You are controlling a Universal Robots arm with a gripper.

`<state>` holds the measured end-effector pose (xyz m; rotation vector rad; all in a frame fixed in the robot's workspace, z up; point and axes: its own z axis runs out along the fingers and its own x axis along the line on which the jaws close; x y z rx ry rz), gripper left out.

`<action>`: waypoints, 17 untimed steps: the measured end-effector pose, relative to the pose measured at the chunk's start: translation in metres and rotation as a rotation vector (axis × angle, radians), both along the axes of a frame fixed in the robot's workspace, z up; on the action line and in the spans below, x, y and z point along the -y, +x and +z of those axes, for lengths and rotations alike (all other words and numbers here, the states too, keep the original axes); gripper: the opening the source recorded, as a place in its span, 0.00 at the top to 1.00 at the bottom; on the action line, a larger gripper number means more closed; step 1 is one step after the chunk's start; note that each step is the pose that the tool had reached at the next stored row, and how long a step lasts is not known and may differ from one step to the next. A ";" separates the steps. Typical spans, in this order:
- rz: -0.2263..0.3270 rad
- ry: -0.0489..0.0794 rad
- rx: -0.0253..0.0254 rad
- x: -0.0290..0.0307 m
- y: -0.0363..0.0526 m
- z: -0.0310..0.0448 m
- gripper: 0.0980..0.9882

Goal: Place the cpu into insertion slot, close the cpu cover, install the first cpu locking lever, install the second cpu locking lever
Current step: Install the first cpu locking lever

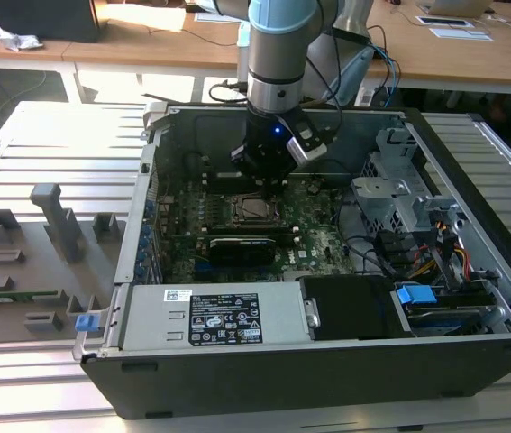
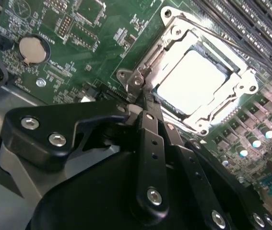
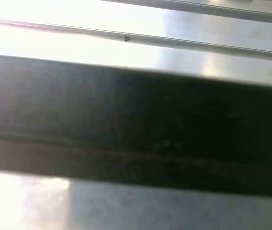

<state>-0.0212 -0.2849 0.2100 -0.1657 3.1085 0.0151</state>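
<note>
pointing down into the open computer case (image 1: 237, 379), the hand (image 2: 146, 101) has its fingers pressed together, tips at one corner of the cpu cover (image 2: 160, 50). the cover lies flat around the cpu (image 2: 193, 79), which sits in the insertion slot (image 1: 253, 209) on the green motherboard (image 2: 92, 28).

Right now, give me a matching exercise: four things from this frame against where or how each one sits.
1 cpu
2 cpu cover
3 gripper
4 coin cell

a round, on the green board
b lying flat around the cpu
c tip beside the cover's corner
d seated inside the cover's window

Pairs: 1-d, 2-b, 3-c, 4-a
</note>
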 end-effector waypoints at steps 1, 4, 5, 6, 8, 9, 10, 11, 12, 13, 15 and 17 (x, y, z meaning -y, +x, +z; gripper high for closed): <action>0.000 0.000 0.0013 -0.0001 -0.0005 0.0012 0.99; 0.000 0.042 0.0032 -0.0006 -0.0117 0.0014 0.99; 0.000 0.044 0.0034 -0.0006 -0.0135 0.0014 0.99; 0.000 0.045 0.0036 -0.0007 -0.0141 0.0013 0.99; 0.000 0.045 0.0035 -0.0008 -0.0146 0.0013 0.99; 0.000 0.045 0.0035 -0.0008 -0.0146 0.0014 0.99; 0.000 0.045 0.0035 -0.0013 -0.0147 0.0014 0.99; 0.000 0.045 0.0035 -0.0017 -0.0147 0.0014 0.99; 0.000 0.045 0.0035 -0.0022 -0.0147 0.0014 0.99; 0.000 0.045 0.0035 -0.0025 -0.0147 0.0014 0.99; 0.000 0.045 0.0034 -0.0030 -0.0145 0.0014 0.99; 0.000 0.045 0.0035 -0.0031 -0.0139 0.0013 0.99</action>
